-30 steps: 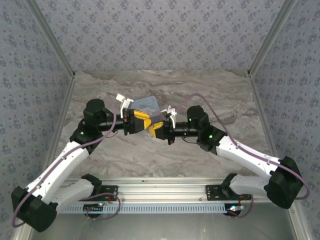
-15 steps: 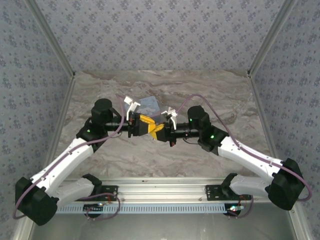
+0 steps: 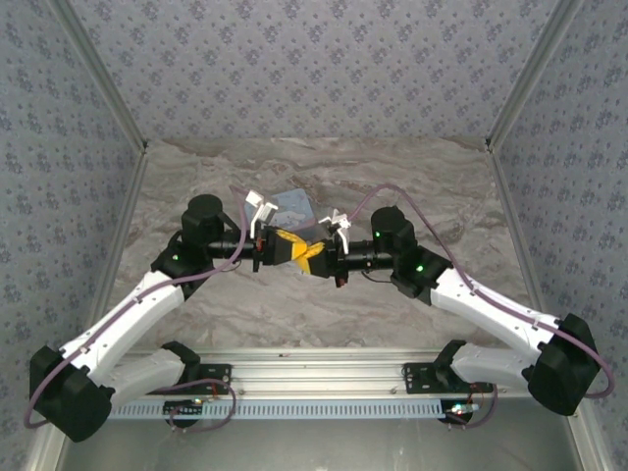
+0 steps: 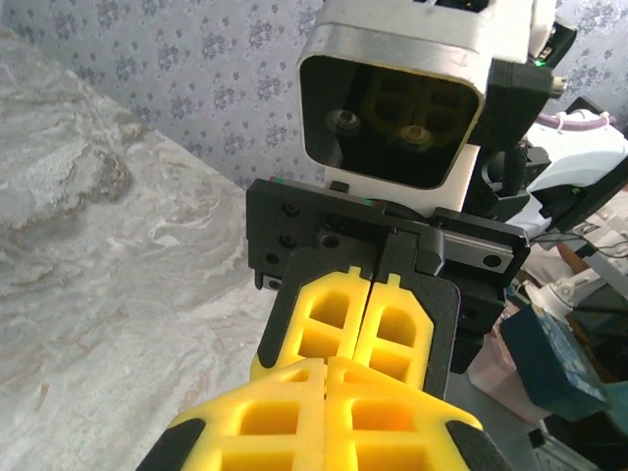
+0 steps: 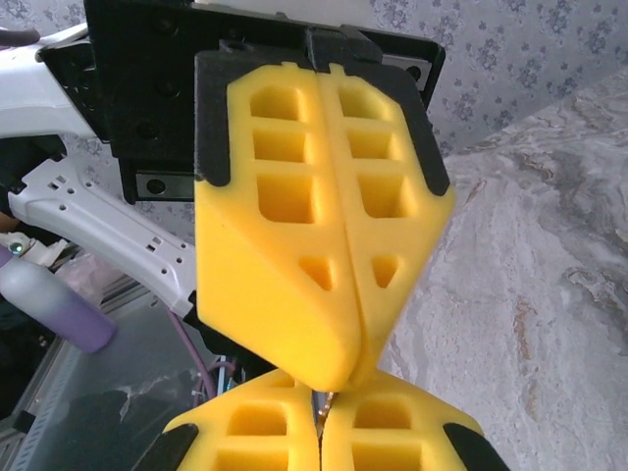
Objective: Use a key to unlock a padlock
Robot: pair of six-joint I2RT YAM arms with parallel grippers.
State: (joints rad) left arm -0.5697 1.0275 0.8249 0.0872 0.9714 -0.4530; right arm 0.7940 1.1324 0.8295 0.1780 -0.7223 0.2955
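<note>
Two claws meet tip to tip, the left claw [image 3: 290, 243] from 9 o'clock, the right claw [image 3: 312, 257] from 3 o'clock, both clamped shut. The padlock is hidden, probably pinched there; likely small, rigid and slick, so hold its flat body, shackle free.

Robot lab test booth, not a home. Floral wallpaper panels [image 3: 314, 69] at 12, 9 and 3 o'clock are framed by bare metal posts [image 3: 100, 74], boxing in a marble-print tabletop [image 3: 226, 294]. At 6 o'clock a slotted aluminium rail [image 3: 324, 378] carries 2 white-and-black robot arms [image 3: 118, 329] with purple cables [image 3: 491, 302] and green status lights [image 3: 413, 266]. Wrist views show clutter outside the booth: a purple bottle [image 5: 49, 309] and a dark-blue box [image 4: 554, 358].
</note>
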